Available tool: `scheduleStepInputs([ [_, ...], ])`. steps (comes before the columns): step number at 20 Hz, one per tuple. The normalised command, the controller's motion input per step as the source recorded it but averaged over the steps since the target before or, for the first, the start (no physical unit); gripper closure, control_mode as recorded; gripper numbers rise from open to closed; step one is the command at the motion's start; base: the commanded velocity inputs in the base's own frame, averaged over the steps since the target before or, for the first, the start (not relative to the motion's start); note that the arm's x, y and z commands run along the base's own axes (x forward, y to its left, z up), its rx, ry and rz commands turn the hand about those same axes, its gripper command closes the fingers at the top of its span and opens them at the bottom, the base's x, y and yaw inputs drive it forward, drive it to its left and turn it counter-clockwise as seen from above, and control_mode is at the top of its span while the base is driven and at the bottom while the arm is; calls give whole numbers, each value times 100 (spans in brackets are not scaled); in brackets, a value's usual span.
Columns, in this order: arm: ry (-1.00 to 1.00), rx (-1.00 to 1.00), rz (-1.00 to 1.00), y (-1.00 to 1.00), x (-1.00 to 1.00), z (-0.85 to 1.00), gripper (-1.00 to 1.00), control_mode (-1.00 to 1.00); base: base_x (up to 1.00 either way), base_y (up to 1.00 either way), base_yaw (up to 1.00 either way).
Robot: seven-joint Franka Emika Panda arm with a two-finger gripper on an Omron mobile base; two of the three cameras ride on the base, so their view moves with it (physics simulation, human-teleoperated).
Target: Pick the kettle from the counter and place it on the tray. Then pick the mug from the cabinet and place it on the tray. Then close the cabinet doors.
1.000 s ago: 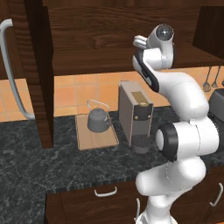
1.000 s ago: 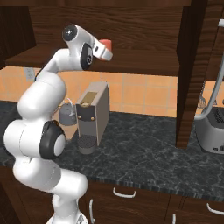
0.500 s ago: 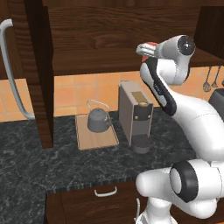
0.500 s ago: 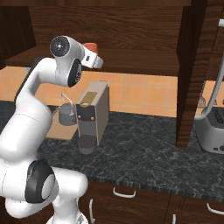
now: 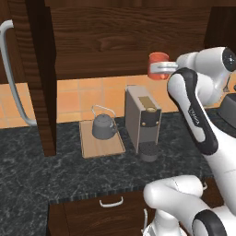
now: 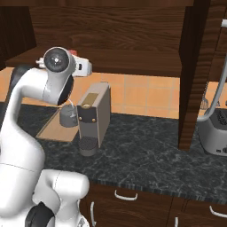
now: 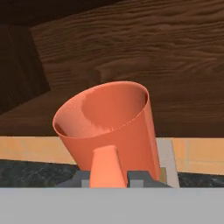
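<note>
One mug [image 7: 109,131] is in my gripper [image 7: 107,177] right now. My two fingers pinch its little side handle, which sticks out at 6 o'clock in my hand view. The mug is orange-red and its open mouth tips toward 12 o'clock, at the dark wood of the cabinet [image 5: 115,41].

In the left base view the mug [image 5: 158,66] hangs in the air just in front of the cabinet's bottom edge, above the tall grey coffee machine [image 5: 143,120]. The kettle [image 5: 104,126] already sits on the tray [image 5: 100,144], down at 8 o'clock from the mug. The tray lies flat on the dark counter [image 5: 69,170], just beside the coffee machine.

I think the mug is light and hard. It will not bend, but it could crack if it drops. It looks smooth, so it could slip or swing, since I hold only the thin handle. I think the handle is the best place to hold, close to the cup wall.

The free spot on the tray is the front part, near the kettle. I should set the mug down slowly so it does not bump the kettle's wire handle. The cabinet door [image 5: 39,73] stands open, so closing is not done yet.
</note>
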Motion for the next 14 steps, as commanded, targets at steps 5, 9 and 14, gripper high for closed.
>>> scheduleStepInputs([
  [5, 0, -10, 20, 24, -63, -5, 100, -100, 0, 0, 0],
  [9, 5, -16, 19, 34, -56, -14, 100, -100, 0, 0, 0],
  [14, 1, -19, 19, 42, -50, -38, 100, -100, 0, 0, 0],
])
